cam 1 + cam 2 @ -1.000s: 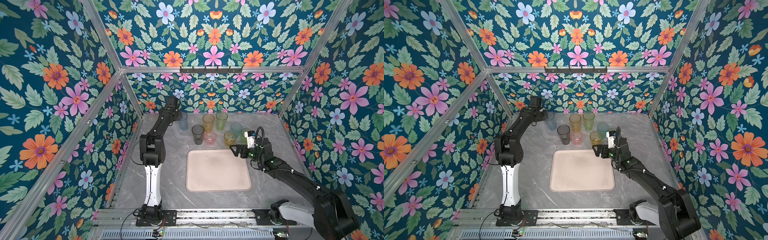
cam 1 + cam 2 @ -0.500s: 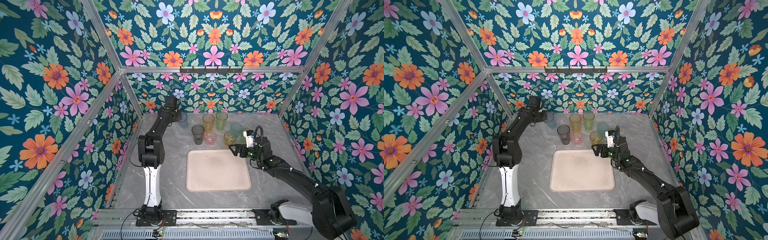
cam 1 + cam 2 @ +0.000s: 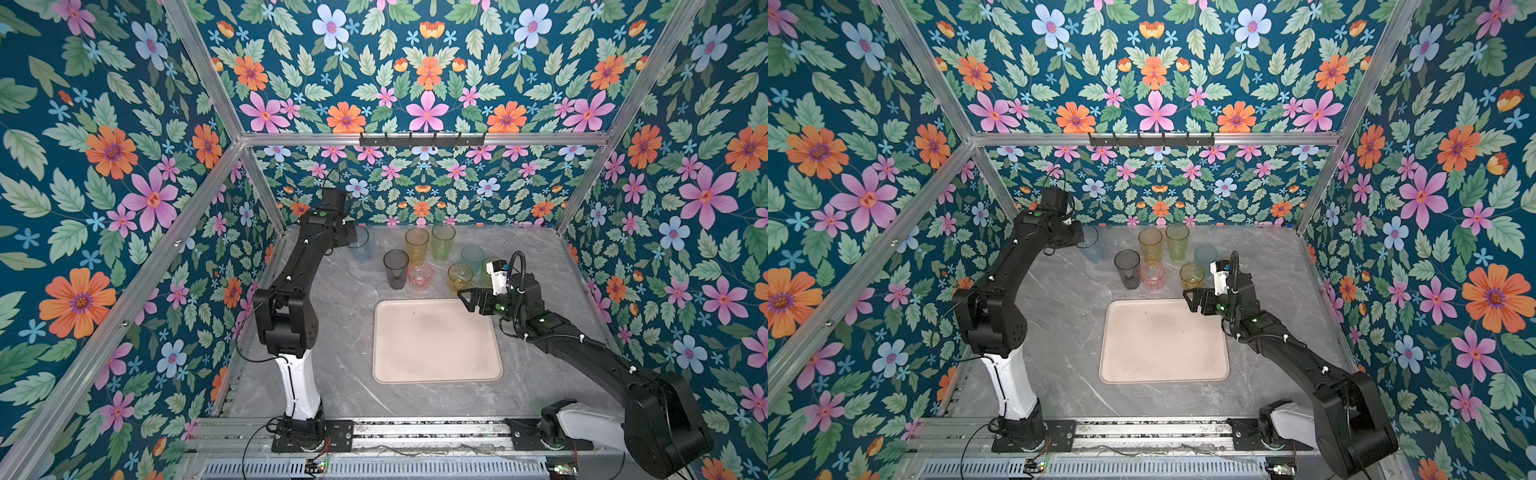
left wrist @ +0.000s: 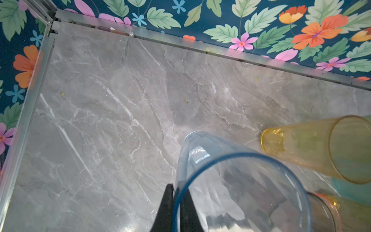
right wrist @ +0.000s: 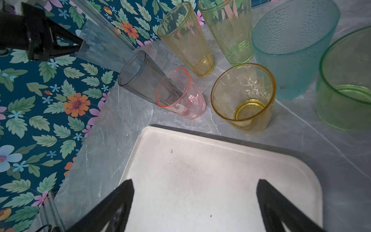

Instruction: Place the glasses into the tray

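At the back left my left gripper (image 3: 353,240) (image 4: 177,186) is shut on the rim of the tall pale blue glass (image 3: 362,251) (image 4: 200,150), one finger inside and one outside. More glasses stand behind the tray (image 3: 436,345) (image 5: 200,160): smoky grey (image 3: 395,268), pink (image 3: 420,276), tall amber (image 3: 416,243), tall green (image 3: 443,241), short amber (image 3: 459,276), teal (image 3: 472,257). A short green glass (image 5: 345,80) is partly hidden behind my right wrist in both top views. My right gripper (image 3: 465,300) (image 5: 194,181) hangs open and empty over the tray's far right corner.
Floral walls with aluminium posts (image 3: 266,187) close in the grey marble table (image 3: 345,374) on three sides. A black hook rail (image 3: 422,139) runs along the back wall. The arm bases sit on a rail (image 3: 415,432) at the front edge.
The left jaws have closed the last bit onto the blue glass's rim. The right gripper has crept slightly left over the tray corner, still open.
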Motion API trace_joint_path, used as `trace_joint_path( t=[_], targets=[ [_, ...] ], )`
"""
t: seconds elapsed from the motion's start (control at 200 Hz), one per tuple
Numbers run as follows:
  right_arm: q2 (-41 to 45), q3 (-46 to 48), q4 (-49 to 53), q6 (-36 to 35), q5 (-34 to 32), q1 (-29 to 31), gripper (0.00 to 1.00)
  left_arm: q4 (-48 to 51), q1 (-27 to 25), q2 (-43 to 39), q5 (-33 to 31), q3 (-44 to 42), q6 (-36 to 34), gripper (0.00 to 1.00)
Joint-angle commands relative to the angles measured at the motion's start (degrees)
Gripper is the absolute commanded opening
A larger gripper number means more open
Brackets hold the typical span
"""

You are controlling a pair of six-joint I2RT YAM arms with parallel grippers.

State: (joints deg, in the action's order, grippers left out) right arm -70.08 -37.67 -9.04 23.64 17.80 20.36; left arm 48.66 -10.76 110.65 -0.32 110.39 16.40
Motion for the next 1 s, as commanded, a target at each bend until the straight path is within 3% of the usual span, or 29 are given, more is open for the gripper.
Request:
trace_joint_path(
  t=[0.0, 0.475, 0.995],
  targets=[
    [-0.4, 0.4, -2.4, 0.0, 1.1, 0.0, 0.96, 2.6, -1.1, -3.9, -1.1, -2.8, 0.0, 0.0],
    [-3.3, 0.6, -4.2, 0.3, 2.2, 0.2, 0.93, 7.9, -12.5, -19.4, -8.4, -16.3, 6.1, 0.0],
    [-3.9, 0.8, -4.5, 0.2, 1.9, 0.2, 0.92, 6.0, -20.9, -27.9, -7.6, -29.8, 13.1, 0.0]
  ],
)
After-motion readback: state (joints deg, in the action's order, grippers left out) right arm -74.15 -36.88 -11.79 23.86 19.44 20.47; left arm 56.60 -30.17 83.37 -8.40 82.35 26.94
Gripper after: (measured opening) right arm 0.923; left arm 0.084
